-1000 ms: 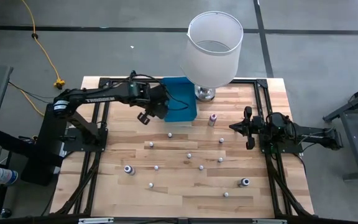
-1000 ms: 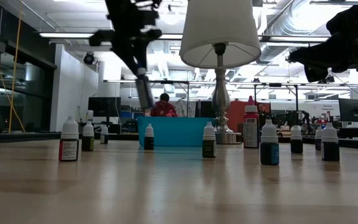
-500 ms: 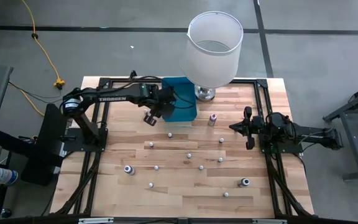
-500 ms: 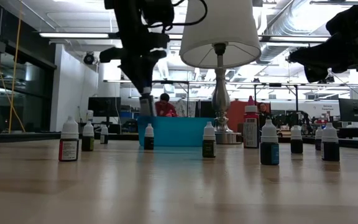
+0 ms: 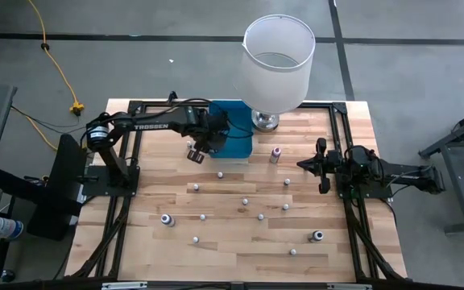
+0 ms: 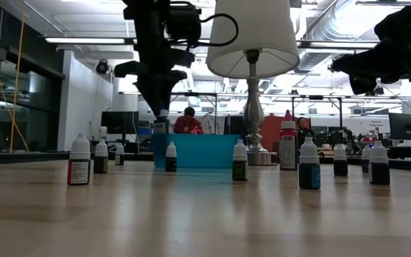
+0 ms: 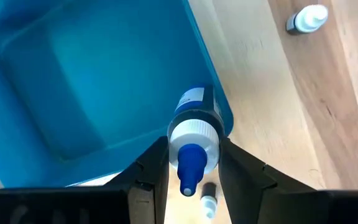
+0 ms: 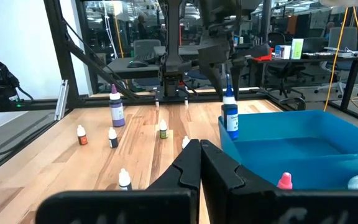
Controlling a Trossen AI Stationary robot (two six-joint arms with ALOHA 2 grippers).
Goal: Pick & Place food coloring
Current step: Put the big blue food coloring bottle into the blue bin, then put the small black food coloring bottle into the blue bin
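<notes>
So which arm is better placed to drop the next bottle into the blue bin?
The left. Its gripper already grips a blue bottle at the rim of the blue bin. The right gripper waits shut at the table's right side, holding nothing.

We see a robotics lab or open workshop: a wooden surface (image 5: 240,234) in a black metal frame (image 5: 127,173) on a grey concrete floor (image 5: 135,56), a yellow cable (image 5: 55,60) trailing off. Beyond it, ceiling ducts (image 6: 348,21), strip lights (image 6: 84,40), monitors (image 6: 116,121), office chairs (image 8: 135,53) and a seated person (image 6: 188,123).
</notes>
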